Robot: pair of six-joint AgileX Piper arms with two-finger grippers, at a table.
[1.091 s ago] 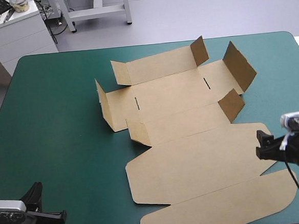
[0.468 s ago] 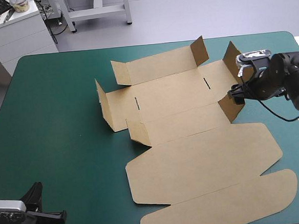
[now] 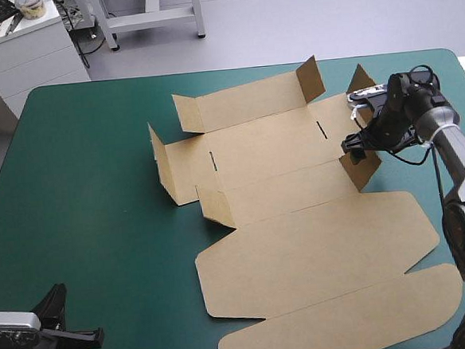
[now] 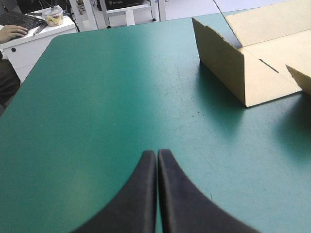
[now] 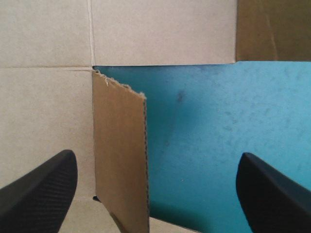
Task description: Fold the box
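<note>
Brown box point(image 3: 299, 218) lies mostly flat on teal-green cover point(image 3: 90, 192); several short flaps raised, big lid panels flat.

Over box's right end hangs right gripper point(image 3: 355, 145), released, fingers spread wide. Raised corner flap point(image 5: 120, 160) stands between them, closer to one finger point(image 5: 43, 189), touching neither. Bare cover under gripper's other half.

At table's near-left corner, left gripper point(image 4: 157, 155) clenched on nothing, tips meeting in point, well above bare cover. Box's upright end wall point(image 4: 218, 63) well ahead of it, off to one side.
</note>
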